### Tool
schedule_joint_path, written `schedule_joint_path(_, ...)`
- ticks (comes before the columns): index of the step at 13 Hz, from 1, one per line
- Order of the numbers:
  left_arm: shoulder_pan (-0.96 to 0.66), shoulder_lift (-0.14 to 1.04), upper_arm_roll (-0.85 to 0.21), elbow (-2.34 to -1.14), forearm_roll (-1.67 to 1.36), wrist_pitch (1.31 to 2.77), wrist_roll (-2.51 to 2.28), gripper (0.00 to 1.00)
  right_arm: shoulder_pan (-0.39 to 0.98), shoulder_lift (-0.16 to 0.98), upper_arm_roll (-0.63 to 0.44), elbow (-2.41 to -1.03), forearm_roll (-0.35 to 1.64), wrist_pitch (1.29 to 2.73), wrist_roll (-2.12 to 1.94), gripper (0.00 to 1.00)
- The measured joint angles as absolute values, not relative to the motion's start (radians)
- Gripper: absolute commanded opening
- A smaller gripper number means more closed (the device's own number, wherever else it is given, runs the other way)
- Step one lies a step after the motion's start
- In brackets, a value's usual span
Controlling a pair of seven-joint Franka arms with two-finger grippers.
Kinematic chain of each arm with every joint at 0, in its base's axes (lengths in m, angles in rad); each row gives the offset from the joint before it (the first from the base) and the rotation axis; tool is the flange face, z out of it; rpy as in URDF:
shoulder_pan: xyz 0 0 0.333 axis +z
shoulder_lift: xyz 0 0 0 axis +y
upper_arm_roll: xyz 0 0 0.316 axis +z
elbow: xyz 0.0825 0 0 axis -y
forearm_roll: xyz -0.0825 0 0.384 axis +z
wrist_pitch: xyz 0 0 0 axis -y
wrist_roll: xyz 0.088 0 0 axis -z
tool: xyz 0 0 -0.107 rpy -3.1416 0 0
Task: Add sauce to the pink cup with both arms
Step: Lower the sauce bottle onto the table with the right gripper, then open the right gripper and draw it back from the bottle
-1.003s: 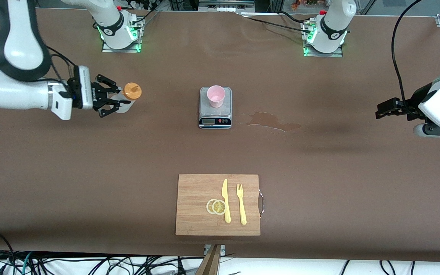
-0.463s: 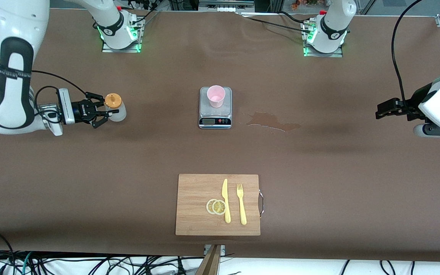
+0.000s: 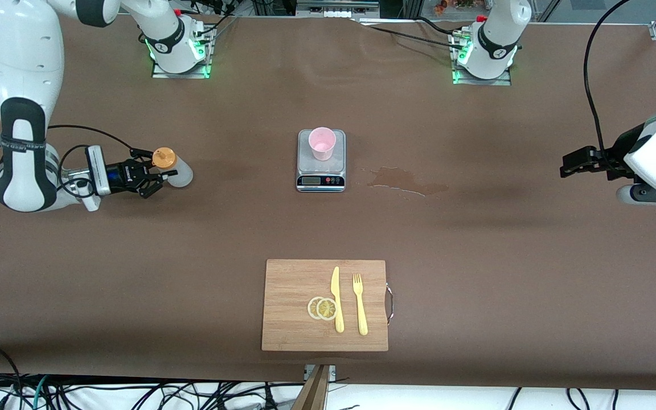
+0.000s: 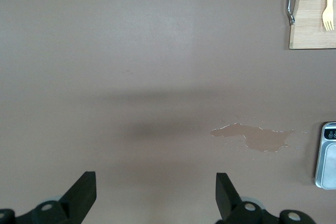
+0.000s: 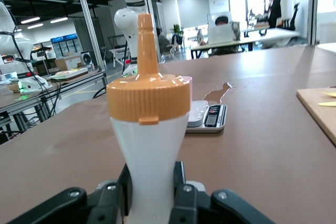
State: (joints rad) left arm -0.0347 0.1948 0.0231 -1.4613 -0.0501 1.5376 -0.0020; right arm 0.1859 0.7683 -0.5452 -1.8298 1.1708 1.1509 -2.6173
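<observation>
The sauce (image 3: 179,175), a whitish squeeze bottle with an orange nozzle cap, stands upright and low over the table toward the right arm's end. My right gripper (image 3: 157,177) is shut on its narrow body, and in the right wrist view the sauce (image 5: 149,129) fills the space between the fingers (image 5: 116,184). The pink cup (image 3: 322,142) sits on a small steel scale (image 3: 320,171) at mid-table. My left gripper (image 3: 568,166) waits over bare table at the left arm's end, open, with nothing between its fingers (image 4: 84,195).
A wet stain (image 3: 408,181) lies beside the scale toward the left arm's end. A wooden cutting board (image 3: 288,285) with a yellow knife (image 3: 336,299), a fork (image 3: 360,304) and lemon slices (image 3: 322,308) sits near the front edge.
The right arm has come down with the sauce bottle, from well above the table to low over it, shifting slightly toward its own end. The left arm has not moved.
</observation>
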Motion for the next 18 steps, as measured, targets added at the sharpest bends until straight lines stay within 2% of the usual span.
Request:
schedule_joint_path(4,-0.035,0.195,0.023,-1.461,-0.05,1.538,-0.002,1.0,0.159,0.852,-0.527,-1.772,1.171,1.146,-2.687,0.33)
schedule_joint_path(9,-0.035,0.195,0.023,-1.461,-0.05,1.538,-0.002,1.0,0.156,0.887,-0.526,-1.766,1.171,1.146,-2.709,0.36)
schedule_joint_path(10,-0.035,0.195,0.023,-1.461,-0.05,1.538,-0.002,1.0,0.154,0.889,-0.526,-1.765,1.171,1.146,-2.709,0.53)
schedule_joint_path(11,-0.035,0.195,0.023,-1.461,-0.05,1.538,-0.002,1.0,0.152,0.893,-0.526,-1.765,1.171,1.145,-2.709,1.0)
schedule_joint_path(18,-0.035,0.195,0.023,-1.461,-0.05,1.538,-0.002,1.0,0.127,0.897,-0.529,-1.725,1.128,1.112,-2.7,1.0)
